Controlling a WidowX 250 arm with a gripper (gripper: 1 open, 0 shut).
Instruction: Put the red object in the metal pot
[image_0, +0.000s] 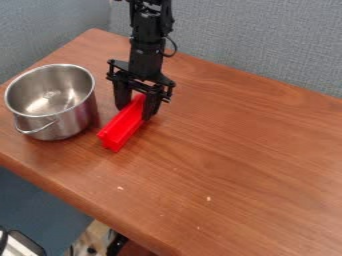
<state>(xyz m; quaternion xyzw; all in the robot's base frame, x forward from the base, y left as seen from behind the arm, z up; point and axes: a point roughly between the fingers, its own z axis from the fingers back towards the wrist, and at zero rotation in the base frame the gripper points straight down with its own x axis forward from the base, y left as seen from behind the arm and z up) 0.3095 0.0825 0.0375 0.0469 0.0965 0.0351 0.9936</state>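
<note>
The red object (120, 128) is a long bright bar lying on the brown table, angled from near left to far right, its near end close to the metal pot. My gripper (139, 106) points down over the bar's far end, with a dark finger pressed on each side of it, shut on the bar. The bar still rests on the wood. The metal pot (67, 122) stands upright at the left, shiny, with nothing inside and its thin wire handle hanging along the front. The bar's far tip is hidden between my fingers.
The wooden table (227, 160) stretches right and toward the front, with its edge running diagonally along the lower left. A grey-blue wall (267, 40) stands behind it. The black arm column (150, 30) rises behind the gripper.
</note>
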